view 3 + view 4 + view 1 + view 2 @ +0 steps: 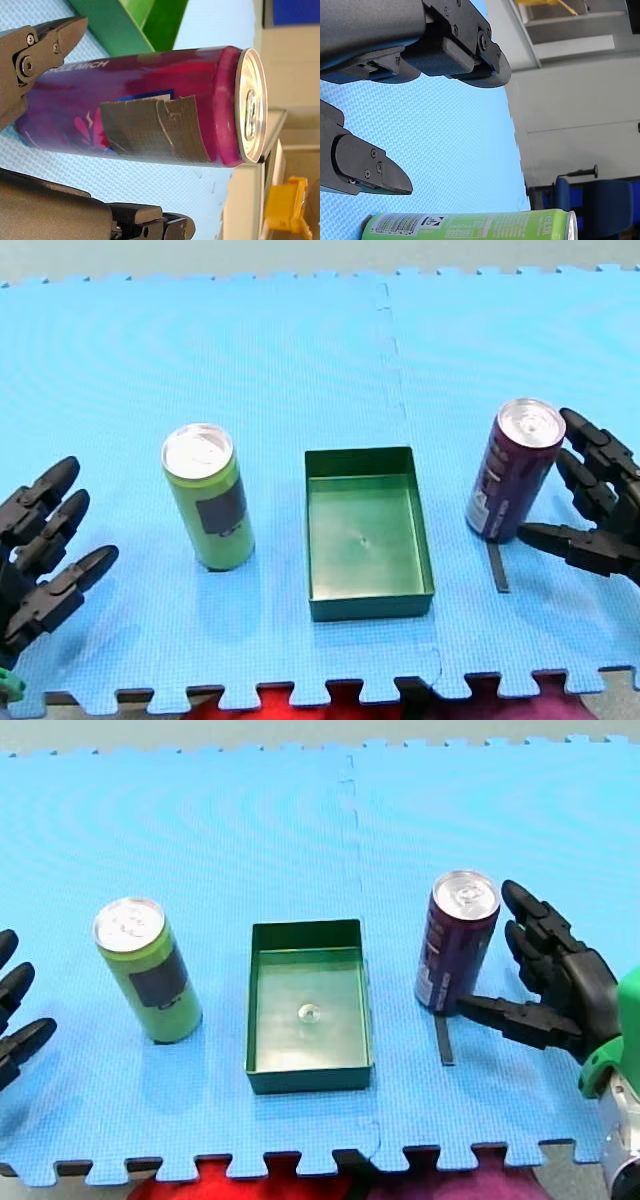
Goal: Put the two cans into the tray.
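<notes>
The right hand [595, 510] is hovering at the right edge of the mat [250, 360], holding nothing. Its fingers [600, 445] are uncurled and flanking the purple can [512, 475]. The two upper fingers are reaching along the can's far side near its rim, and the thumb is pointing at its base. The first wrist view is showing blue mat between the can and the lower fingers. Whether the thumb tip is touching the can cannot be told.

The purple can is standing upright on the mat, just right of the tray [370, 606]. It is showing a silver top, a pale label and a patch of grey tape [155, 130] on its side. A dark strip [497, 566] is lying on the mat at its foot.

The tray is green and rectangular, sitting between the two cans. The green can [215, 505] is standing upright just left of it, carrying a dark patch on its side and a silver top.

The left hand [35, 560] is hanging at the lower left corner, uncurled and holding nothing, well apart from the green can.

The mat is blue foam made of interlocking tiles, with a seam [395, 360] running away from the tray. Beyond it, a grey wall [580, 100] and blue chairs [600, 200] are showing.
</notes>
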Action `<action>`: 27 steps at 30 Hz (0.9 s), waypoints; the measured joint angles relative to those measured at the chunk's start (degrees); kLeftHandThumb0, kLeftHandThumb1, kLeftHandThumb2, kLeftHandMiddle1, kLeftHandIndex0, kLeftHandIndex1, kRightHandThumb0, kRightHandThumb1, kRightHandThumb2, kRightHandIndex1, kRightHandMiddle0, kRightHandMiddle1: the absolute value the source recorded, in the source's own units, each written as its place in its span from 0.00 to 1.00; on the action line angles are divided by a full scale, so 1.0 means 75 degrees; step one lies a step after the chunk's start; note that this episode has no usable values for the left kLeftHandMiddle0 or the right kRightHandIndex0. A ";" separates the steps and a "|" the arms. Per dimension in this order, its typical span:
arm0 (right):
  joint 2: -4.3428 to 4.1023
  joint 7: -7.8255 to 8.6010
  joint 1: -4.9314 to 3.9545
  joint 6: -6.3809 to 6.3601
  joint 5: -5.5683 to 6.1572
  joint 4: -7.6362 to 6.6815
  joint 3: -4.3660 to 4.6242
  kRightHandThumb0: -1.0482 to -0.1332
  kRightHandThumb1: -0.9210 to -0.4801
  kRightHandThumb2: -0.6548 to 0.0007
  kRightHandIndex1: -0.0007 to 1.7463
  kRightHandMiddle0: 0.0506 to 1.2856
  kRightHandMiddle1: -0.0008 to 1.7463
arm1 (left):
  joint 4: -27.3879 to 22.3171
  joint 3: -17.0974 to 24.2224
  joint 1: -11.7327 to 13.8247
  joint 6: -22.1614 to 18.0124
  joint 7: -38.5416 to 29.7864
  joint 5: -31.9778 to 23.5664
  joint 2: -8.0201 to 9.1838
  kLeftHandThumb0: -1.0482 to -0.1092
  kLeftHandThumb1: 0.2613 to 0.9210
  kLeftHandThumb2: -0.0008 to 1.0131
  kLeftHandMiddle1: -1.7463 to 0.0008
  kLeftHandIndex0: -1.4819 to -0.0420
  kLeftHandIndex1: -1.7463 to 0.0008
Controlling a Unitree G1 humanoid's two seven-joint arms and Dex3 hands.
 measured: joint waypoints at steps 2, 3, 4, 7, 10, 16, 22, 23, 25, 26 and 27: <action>0.0024 0.0001 -0.0007 0.0004 0.0001 0.0000 0.0000 0.09 0.69 0.99 0.01 0.05 0.00 | 0.0000 0.0003 -0.0001 -0.0003 -0.0005 0.0000 0.0000 0.00 0.79 0.00 1.00 0.70 1.00; 0.0037 0.0000 -0.0011 0.0007 0.0001 0.0000 0.0000 0.09 0.69 0.99 0.01 0.05 0.00 | 0.0000 0.0005 -0.0001 -0.0004 -0.0004 0.0000 0.0000 0.00 0.79 0.00 1.00 0.70 1.00; 0.0059 -0.0002 -0.0022 0.0014 0.0001 -0.0001 0.0000 0.08 0.68 0.99 0.01 0.05 0.00 | 0.0000 0.0007 -0.0001 -0.0006 -0.0002 0.0000 0.0000 0.00 0.79 0.00 1.00 0.70 1.00; 0.0118 -0.0007 -0.0050 0.0043 0.0002 -0.0003 0.0001 0.08 0.68 0.99 0.01 0.05 0.00 | -0.0001 0.0009 0.0001 -0.0016 0.0011 0.0002 0.0000 0.00 0.79 0.00 1.00 0.70 1.00; 0.0156 0.0007 -0.0073 0.0080 0.0016 -0.0004 -0.0002 0.07 0.67 0.99 0.01 0.05 0.00 | -0.0028 0.0009 0.0013 -0.0018 0.0033 0.0005 -0.0001 0.00 0.78 0.00 1.00 0.70 1.00; 0.0178 0.0062 -0.0114 0.0120 0.0049 -0.0006 -0.0019 0.07 0.66 1.00 0.01 0.04 0.00 | -0.0099 -0.0002 0.0036 -0.0010 0.0110 0.0022 -0.0001 0.00 0.79 0.00 1.00 0.70 1.00; 0.0211 0.0029 -0.0148 0.0129 0.0041 -0.0010 -0.0013 0.07 0.65 1.00 0.01 0.04 0.00 | -0.0163 -0.0017 0.0065 0.0013 0.0153 0.0023 -0.0003 0.00 0.79 0.00 1.00 0.70 1.00; 0.0219 0.0011 -0.0153 0.0131 0.0035 -0.0010 -0.0009 0.07 0.65 1.00 0.01 0.04 0.00 | -0.0170 -0.0018 0.0070 0.0019 0.0155 0.0023 -0.0003 0.00 0.79 0.00 1.00 0.70 1.00; 0.0240 -0.0019 -0.0169 0.0134 0.0017 -0.0009 0.0005 0.07 0.65 1.00 0.01 0.04 0.00 | -0.0183 -0.0022 0.0081 0.0029 0.0158 0.0023 -0.0004 0.00 0.79 0.00 1.00 0.70 1.00; 0.0252 -0.0035 -0.0182 0.0135 0.0005 -0.0009 0.0016 0.07 0.65 1.00 0.01 0.04 0.00 | -0.0192 -0.0024 0.0087 0.0034 0.0164 0.0023 -0.0004 0.00 0.79 0.00 1.00 0.70 1.00; 0.0262 -0.0048 -0.0191 0.0135 -0.0005 -0.0009 0.0027 0.07 0.64 1.00 0.01 0.04 0.00 | -0.0200 -0.0027 0.0092 0.0037 0.0169 0.0023 -0.0004 0.00 0.79 0.00 1.00 0.70 1.00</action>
